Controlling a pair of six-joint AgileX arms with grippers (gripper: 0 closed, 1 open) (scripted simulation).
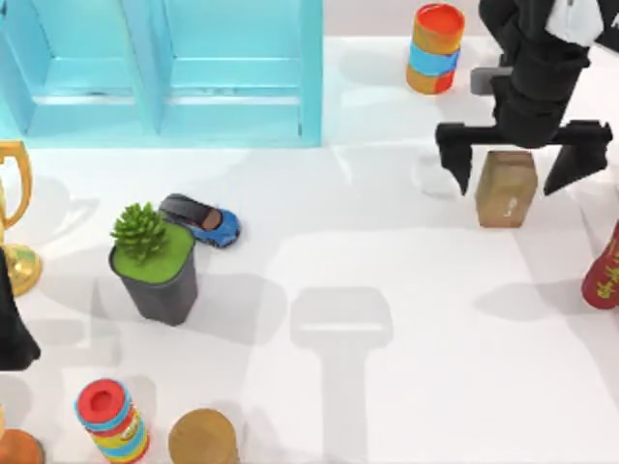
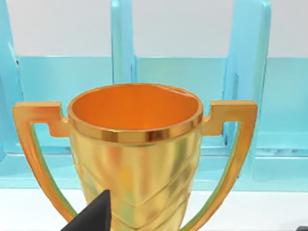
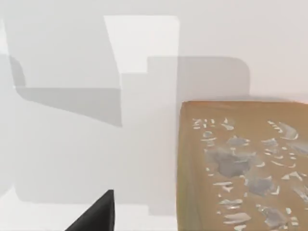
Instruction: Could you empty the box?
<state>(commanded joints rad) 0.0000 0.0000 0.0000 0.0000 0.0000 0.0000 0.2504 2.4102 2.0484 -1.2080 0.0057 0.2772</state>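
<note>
Top view gave you the clearest read: your right gripper (image 1: 522,159) hung over the box (image 1: 506,188), its two black fingers (image 1: 457,155) spread wide, one on each side of the box's far end and not yet touching it. The box lay on the white table (image 1: 387,387), well to the right of the turquoise cabinet (image 1: 164,68) and just in front of the striped can (image 1: 435,48) that stood beside the cabinet's right edge. A red bottle (image 1: 604,271) lay nearer you, further right of the box.

Your right wrist view showed the box (image 3: 243,163) as a tan face with pale speckled marks, off to one side of the frame, which suggested the gripper was not centred on it.

If the step in hand was the grasp, you would have done well to centre the fingers over the box's middle before lowering, close on the two long sides squarely, and keep clear of the bottle when tipping.

Your left gripper faced the gold trophy (image 2: 134,149), with the cabinet straight behind it; I could not tell how its fingers stood.
</note>
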